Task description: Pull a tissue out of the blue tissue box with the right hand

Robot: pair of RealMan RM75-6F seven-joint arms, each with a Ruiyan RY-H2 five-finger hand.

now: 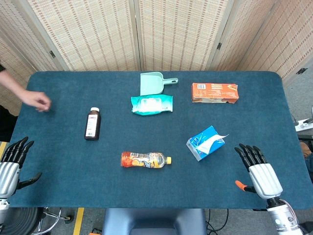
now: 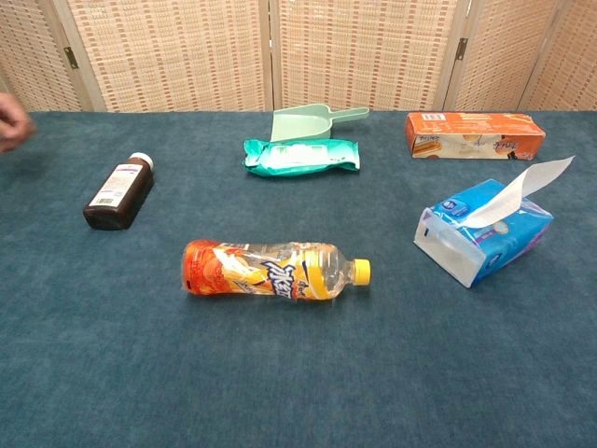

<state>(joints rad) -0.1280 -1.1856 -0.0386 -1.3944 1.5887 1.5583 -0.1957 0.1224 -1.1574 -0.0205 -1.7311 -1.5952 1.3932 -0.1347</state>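
Note:
The blue tissue box (image 1: 204,142) lies on the dark blue table, right of centre; the chest view shows the same blue tissue box (image 2: 485,233) at the right. A white tissue (image 2: 522,184) sticks up out of its top, and the head view shows this tissue (image 1: 218,137) pointing right. My right hand (image 1: 259,171) is at the table's near right corner, fingers spread, holding nothing, a short way right of and nearer than the box. My left hand (image 1: 12,164) hangs at the near left edge, fingers apart and empty. Neither hand shows in the chest view.
An orange drink bottle (image 1: 145,159) lies front centre. A brown medicine bottle (image 1: 92,124) is to the left, a green wipes pack (image 1: 152,104) and a green dustpan (image 1: 153,82) behind centre, an orange carton (image 1: 214,92) at back right. A person's hand (image 1: 35,100) reaches over the far left edge.

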